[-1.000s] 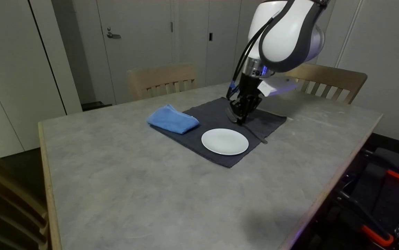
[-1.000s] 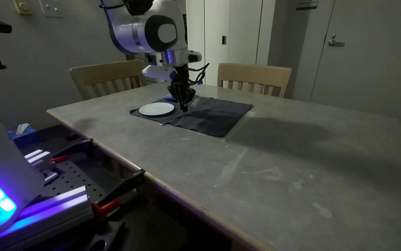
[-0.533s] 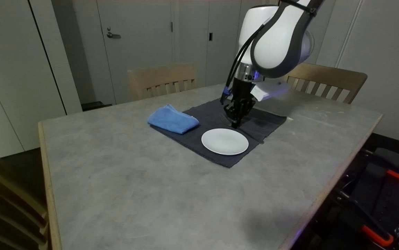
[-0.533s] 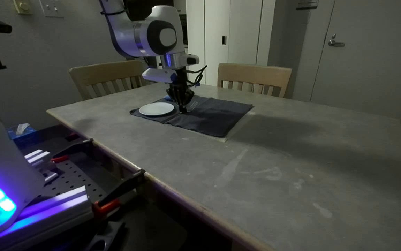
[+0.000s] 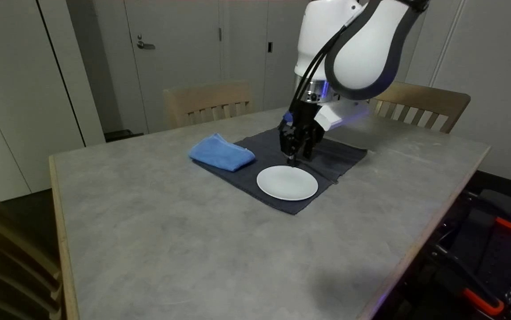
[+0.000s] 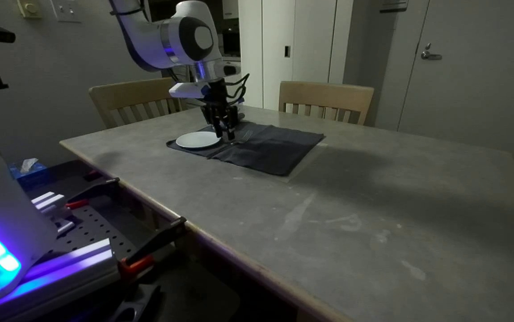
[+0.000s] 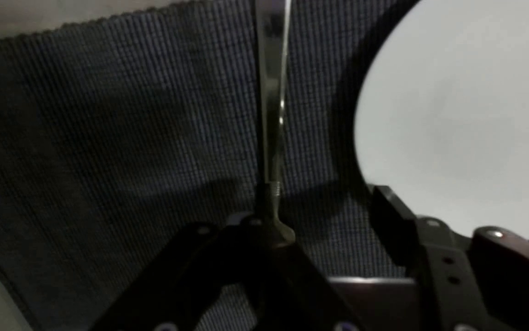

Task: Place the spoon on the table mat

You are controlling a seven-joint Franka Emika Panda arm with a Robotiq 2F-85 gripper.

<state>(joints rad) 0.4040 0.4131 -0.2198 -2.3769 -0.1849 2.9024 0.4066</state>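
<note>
The silvery utensil (image 6: 244,136) shows tines like a fork's; it is the spoon of my task. It lies on the dark grey-blue table mat (image 6: 279,147), beside the white plate (image 5: 287,183). Its handle (image 7: 272,69) runs toward the mat's edge in the wrist view. Above it my gripper (image 7: 323,207) stands open, nothing between its fingers. One finger hides part of the utensil's neck; whether they touch I cannot tell. The opposite finger (image 7: 391,220) is at the plate's rim. In an exterior view, the gripper (image 5: 299,160) is low over the mat, just behind the plate.
A folded blue cloth (image 5: 222,153) rests on the mat's corner. The grey table (image 5: 184,249) extends around the mat. Wooden chairs (image 6: 326,100) stand along its far sides. Black clamps (image 6: 158,239) sit at the table edge near the robot base.
The gripper came down with the utensil, then opened and let go of it on the mat. It shifted toward the plate, which slid very slightly.
</note>
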